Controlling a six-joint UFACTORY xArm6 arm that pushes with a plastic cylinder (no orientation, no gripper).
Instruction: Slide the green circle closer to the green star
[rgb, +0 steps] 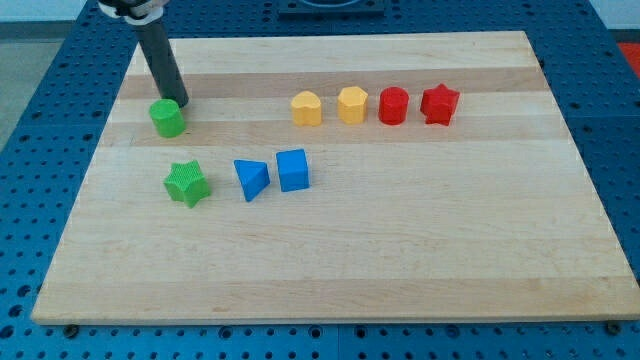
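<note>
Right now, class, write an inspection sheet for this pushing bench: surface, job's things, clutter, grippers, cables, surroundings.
Surface: wooden board, flat.
Job's things: green circle at the view's left, green star just below it, apart.
Clutter: blue triangle and blue cube side by side; yellow block, second yellow block, red block, red star in a row.
Grippers: none; my tip sits at the green circle's upper right edge.
Cables: nothing seen.
Surroundings: blue perforated bench.
</note>
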